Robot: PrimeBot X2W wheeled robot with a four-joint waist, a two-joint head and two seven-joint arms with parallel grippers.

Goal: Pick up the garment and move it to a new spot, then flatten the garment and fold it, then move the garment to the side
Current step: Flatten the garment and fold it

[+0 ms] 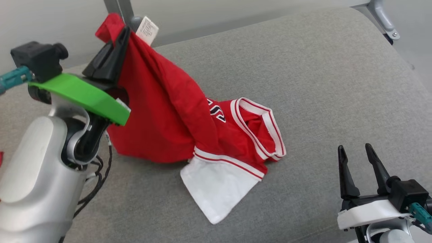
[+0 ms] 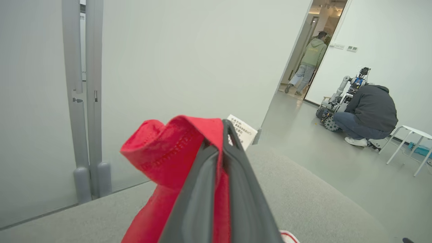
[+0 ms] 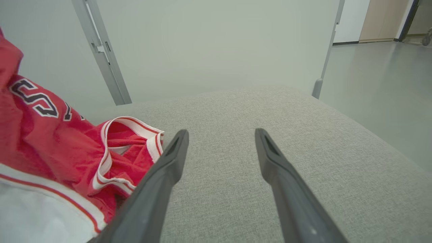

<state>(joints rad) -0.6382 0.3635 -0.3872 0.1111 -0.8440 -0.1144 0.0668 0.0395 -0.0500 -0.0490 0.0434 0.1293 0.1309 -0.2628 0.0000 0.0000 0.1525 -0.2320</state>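
The garment (image 1: 175, 111) is a red jersey with white trim, dark lettering and a white panel. One end is lifted at the upper left, and the rest trails down onto the grey cushion (image 1: 320, 84). My left gripper (image 1: 125, 32) is shut on that raised red edge (image 2: 175, 148), with a white care label (image 2: 241, 131) sticking out beside the fingers. My right gripper (image 1: 354, 150) stands open at the lower right, apart from the cloth. In the right wrist view the jersey's trimmed opening (image 3: 128, 145) lies just left of the open right gripper (image 3: 221, 135).
Grey metal frame posts (image 1: 118, 8) rise behind the cushion, with another bracket (image 1: 384, 20) at the back right. In the left wrist view a person (image 2: 369, 113) crouches by another robot, a second person (image 2: 308, 60) walks through a doorway, and a white stool (image 2: 410, 141) stands nearby.
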